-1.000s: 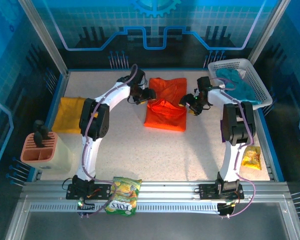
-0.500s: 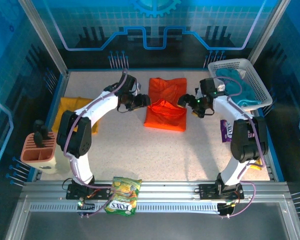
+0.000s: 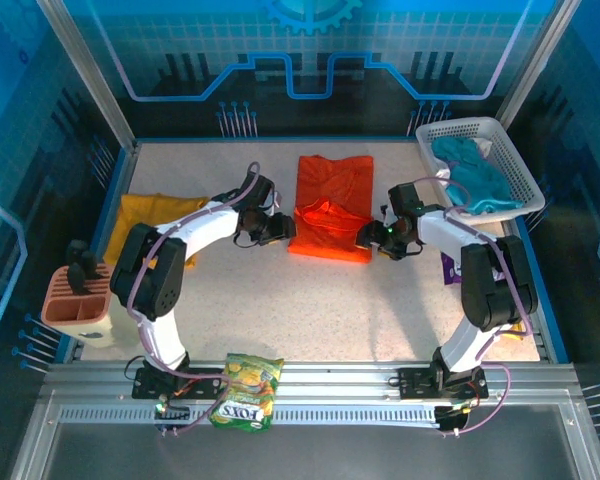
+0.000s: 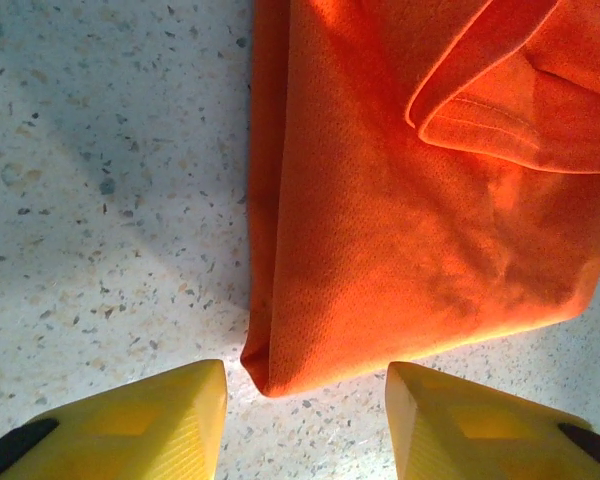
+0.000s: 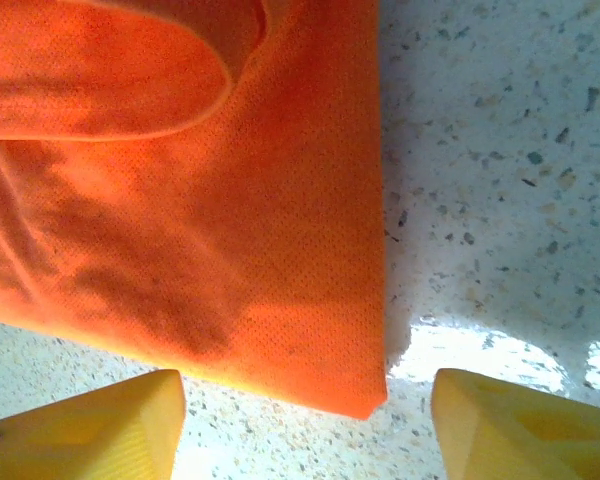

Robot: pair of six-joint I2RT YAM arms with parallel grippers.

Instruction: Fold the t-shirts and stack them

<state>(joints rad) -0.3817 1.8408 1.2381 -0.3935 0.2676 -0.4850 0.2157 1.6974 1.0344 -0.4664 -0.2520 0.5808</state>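
The bright orange t-shirt [image 3: 330, 205] lies partly folded in the middle of the table, a loose flap on its upper layer. My left gripper [image 3: 280, 230] is at its near left corner and stands open; in the left wrist view [image 4: 305, 430] that corner [image 4: 280, 370] lies just ahead of the yellow fingers [image 4: 140, 420], untouched. My right gripper [image 3: 365, 237] is open at the near right corner. In the right wrist view [image 5: 305, 435] the corner [image 5: 365, 395] lies between the fingertips [image 5: 520, 430] without contact. The mustard-yellow t-shirt [image 3: 145, 225] lies flat at the far left.
A white basket [image 3: 522, 170] holding teal cloth [image 3: 475, 175] stands at the back right. A pink tool holder [image 3: 80, 300] is at the left edge. A green snack bag [image 3: 245, 390] rests on the front rail. A small purple packet [image 3: 447, 265] lies beside the right arm.
Both grippers have moved toward the near edge along the orange shirt's sides, down to its near corners. Their jaws have narrowed somewhat. The shirt lies as before.
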